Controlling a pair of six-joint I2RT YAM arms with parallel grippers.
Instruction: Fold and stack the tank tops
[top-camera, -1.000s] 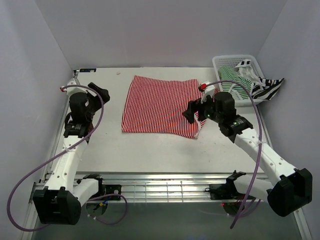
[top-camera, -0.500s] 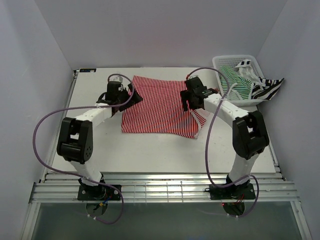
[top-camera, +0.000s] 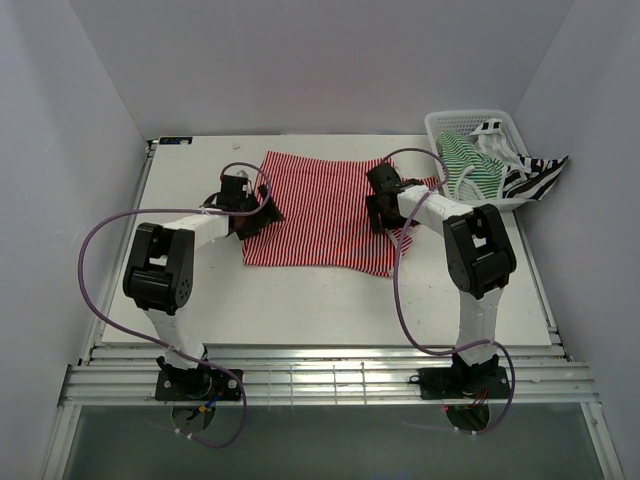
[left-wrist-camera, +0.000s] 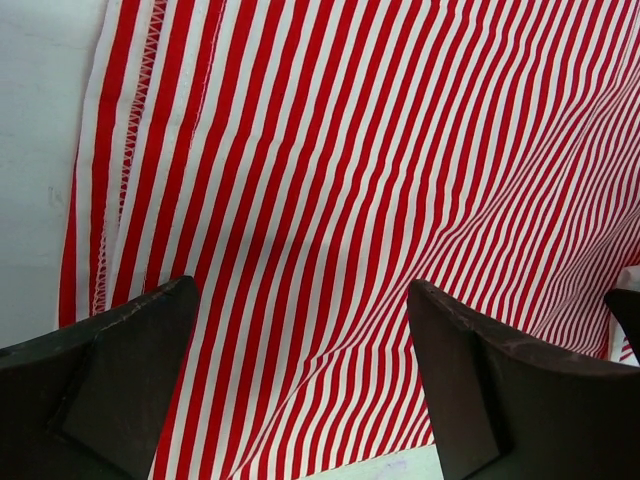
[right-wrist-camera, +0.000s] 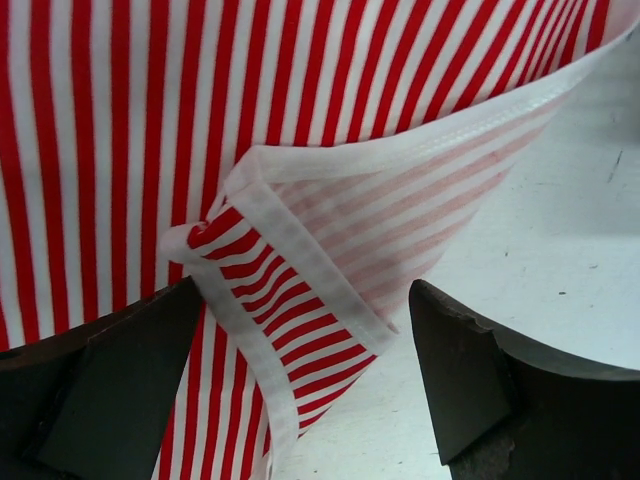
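The red-and-white tank top (top-camera: 320, 210) lies spread flat in the middle of the table. My left gripper (top-camera: 262, 213) is open over its left edge; the left wrist view shows the cloth (left-wrist-camera: 330, 150) between the spread jaws of that gripper (left-wrist-camera: 300, 350). My right gripper (top-camera: 383, 213) is open at the top's right edge. In the right wrist view the jaws of that gripper (right-wrist-camera: 305, 360) straddle a turned-over white-hemmed flap (right-wrist-camera: 300, 290). The green-and-white top (top-camera: 470, 165) lies in the basket. The black-and-white top (top-camera: 535, 178) hangs over the basket's right rim.
The white lattice basket (top-camera: 440, 125) stands at the back right corner of the table. Grey walls close in the back and both sides. Purple cables loop from both arms over the near part of the table.
Both arms have come down to the red-and-white top, the left to its left edge, the right to its right edge. The top has not moved.
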